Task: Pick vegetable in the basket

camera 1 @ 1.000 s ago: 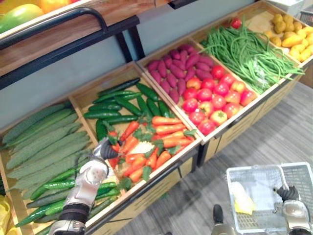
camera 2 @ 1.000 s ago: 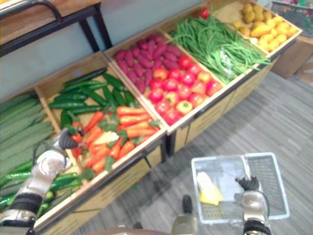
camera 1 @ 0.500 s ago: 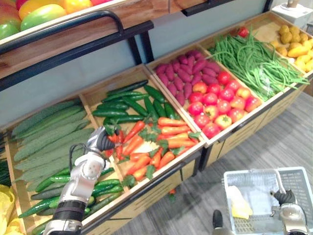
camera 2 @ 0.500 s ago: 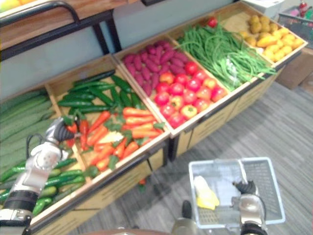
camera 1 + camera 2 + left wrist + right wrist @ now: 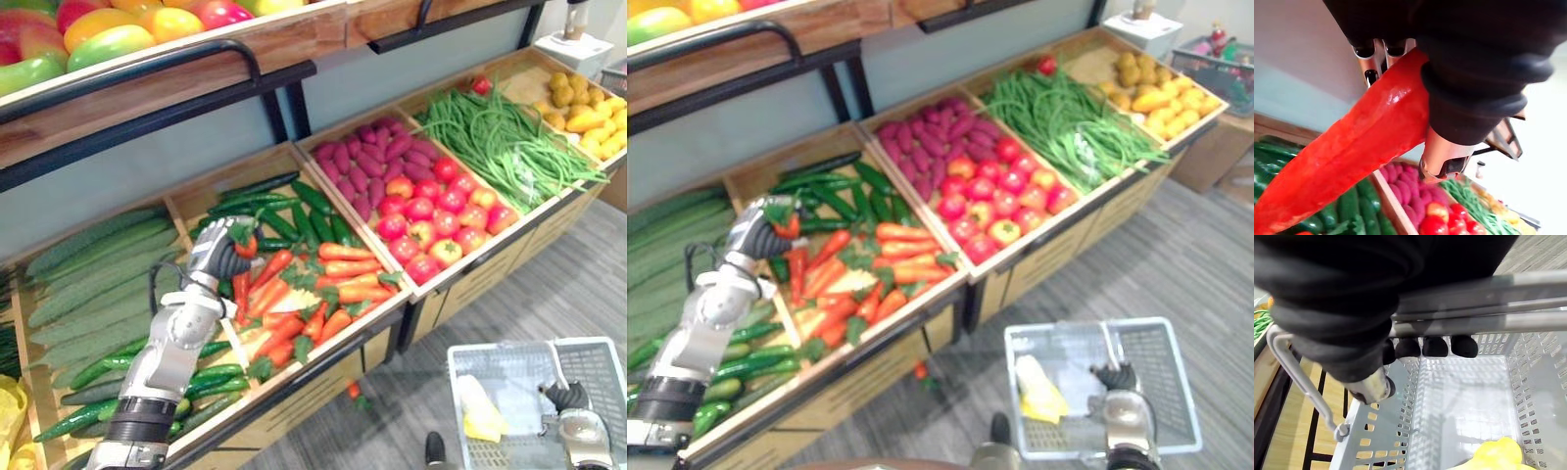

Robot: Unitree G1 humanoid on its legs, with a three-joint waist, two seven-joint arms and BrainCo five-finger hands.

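My left hand (image 5: 213, 258) is lifted above the crate of carrots and dark green vegetables, shut on a long orange-red carrot (image 5: 245, 246) with a leafy green top. In the left wrist view the carrot hangs slanted out of my curled fingers (image 5: 1374, 54). My right hand (image 5: 565, 396) is low at the right, shut on the metal handle (image 5: 1474, 318) of a pale plastic basket (image 5: 598, 354). A yellow item (image 5: 478, 410) lies inside the basket, seen again as the yellow item (image 5: 1498, 455) below the fingers (image 5: 1435, 346).
Wooden crates run along the stand: cucumbers (image 5: 93, 284), dark green cucumbers (image 5: 284, 201), purple sweet potatoes (image 5: 367, 162), tomatoes (image 5: 436, 215), green beans (image 5: 500, 137), yellow potatoes (image 5: 588, 93). A shelf with fruit (image 5: 118, 29) overhangs the back. A small red piece (image 5: 354, 390) lies on the grey floor.
My left hand has risen out of the crate and moved toward the back with the carrot in it. The camera has shifted. The right hand keeps hold of the basket handle.
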